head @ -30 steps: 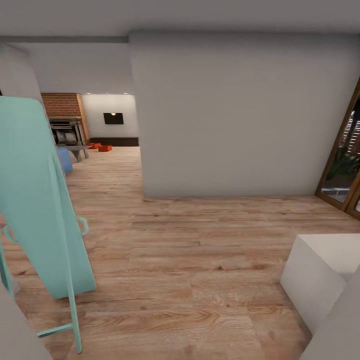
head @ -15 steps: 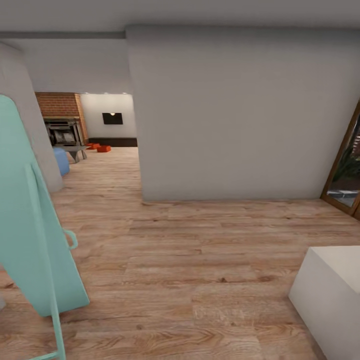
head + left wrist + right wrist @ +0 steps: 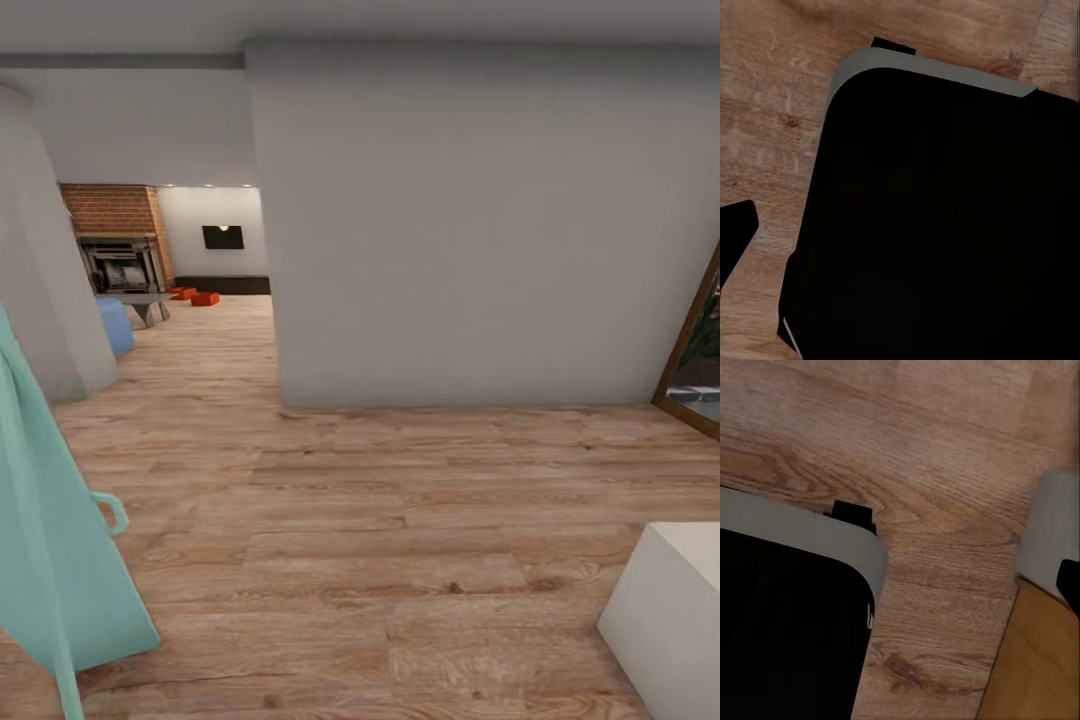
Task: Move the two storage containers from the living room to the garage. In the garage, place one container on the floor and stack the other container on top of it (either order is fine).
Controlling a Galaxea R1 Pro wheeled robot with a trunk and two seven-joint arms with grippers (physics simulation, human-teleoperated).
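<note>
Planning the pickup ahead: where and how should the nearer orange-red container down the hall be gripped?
Probably by its two short end walls, one gripper on each side, coming from above, since the nearer container sits low on the wood floor. At this range its rim and orientation are too small to tell, so confirm up close.

Head view. Light wood plank floor [image 3: 380,520] across the lower frame. Grey-white wall block [image 3: 470,230] at centre. Mint-green tilted panel [image 3: 45,540] with a small handle at lower left. White box [image 3: 670,615] at lower right. Wood-framed glass door [image 3: 695,360] at right edge. Upper left, far off: red brick fireplace [image 3: 115,235], blue seat [image 3: 115,322], dark wall screen [image 3: 222,237].
</note>
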